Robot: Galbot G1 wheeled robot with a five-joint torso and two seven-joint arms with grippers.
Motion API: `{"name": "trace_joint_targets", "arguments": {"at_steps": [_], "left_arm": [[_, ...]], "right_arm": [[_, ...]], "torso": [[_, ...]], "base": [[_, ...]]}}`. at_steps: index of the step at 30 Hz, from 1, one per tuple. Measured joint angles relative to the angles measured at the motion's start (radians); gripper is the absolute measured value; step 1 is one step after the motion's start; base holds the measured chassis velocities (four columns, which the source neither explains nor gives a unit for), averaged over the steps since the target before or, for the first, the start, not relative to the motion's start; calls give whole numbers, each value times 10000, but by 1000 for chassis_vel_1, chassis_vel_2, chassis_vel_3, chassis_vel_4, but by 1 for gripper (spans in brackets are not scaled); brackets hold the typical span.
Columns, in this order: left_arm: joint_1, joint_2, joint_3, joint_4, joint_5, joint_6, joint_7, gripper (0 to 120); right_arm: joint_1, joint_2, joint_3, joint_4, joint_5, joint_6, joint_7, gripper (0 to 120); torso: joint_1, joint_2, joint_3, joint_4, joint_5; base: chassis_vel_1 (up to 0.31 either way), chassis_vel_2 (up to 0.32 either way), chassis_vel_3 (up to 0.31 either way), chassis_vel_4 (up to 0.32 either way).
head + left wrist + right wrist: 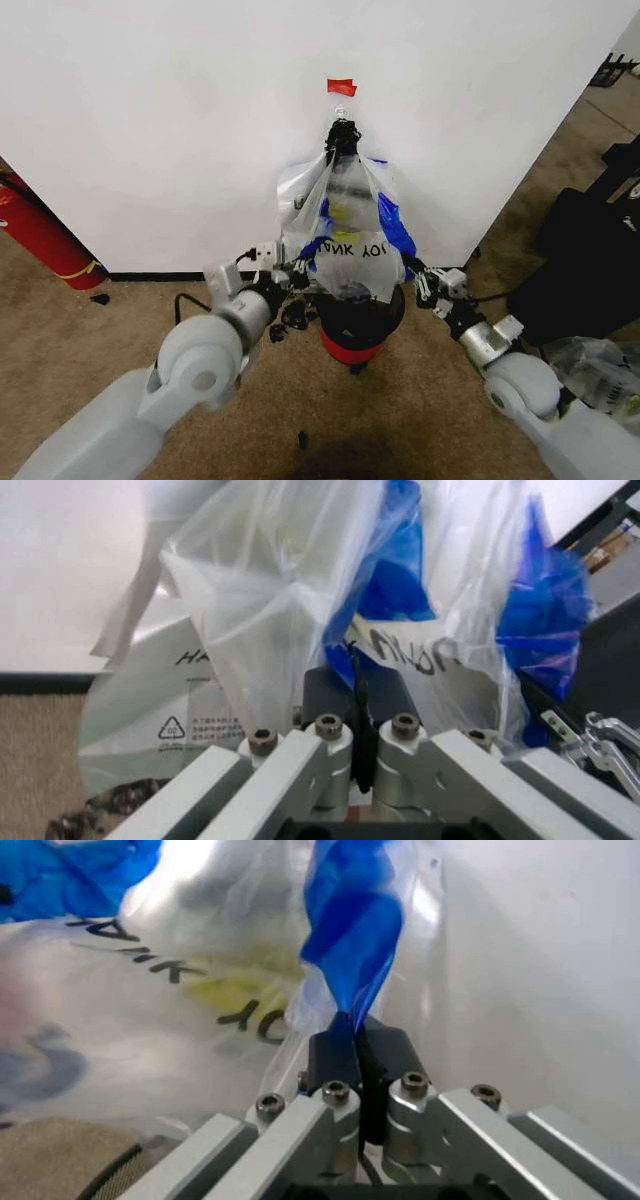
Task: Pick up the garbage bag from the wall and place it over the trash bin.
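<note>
The garbage bag hung against the white wall from a hook under a small piece of red tape. Its lower part, with black letters and blue print, was spread over the mouth of the trash bin, which stood on the carpet just in front of the wall. The left gripper was at the left side of the bag, near the rim of the bin. In the left wrist view its jaws were closed together on a thin fold of the plastic. The right gripper was at the right side of the bag, at about the same height. In the right wrist view its jaws were also closed, and they pinched a blue printed strip of the bag. A red fire extinguisher stood near the wall, far at the left, and a clear plastic sack lay on the carpet at the right
</note>
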Motion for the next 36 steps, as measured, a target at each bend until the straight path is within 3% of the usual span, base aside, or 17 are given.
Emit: {"name": "trace_joint_targets", "arguments": {"at_steps": [15,26,36], "left_arm": [[2112,32,-807,-810,1145,-81,556,0],[1373,-298,-587,-816,1353,-423,801,0],[145,-602,28,-862,1129,-649,1076,0]], "right_arm": [[-928,520,775,346,-172,262,-155,0],[-450,983,1031,481,64,213,271,0],[-458,779,2328,1121,827,-27,626,0]], "torso": [[1,0,1,2,0],[2,-1,2,2,1],[2,-3,3,1,1]], "base": [[0,0,0,0],[0,0,0,0],[0,0,0,0]]}}
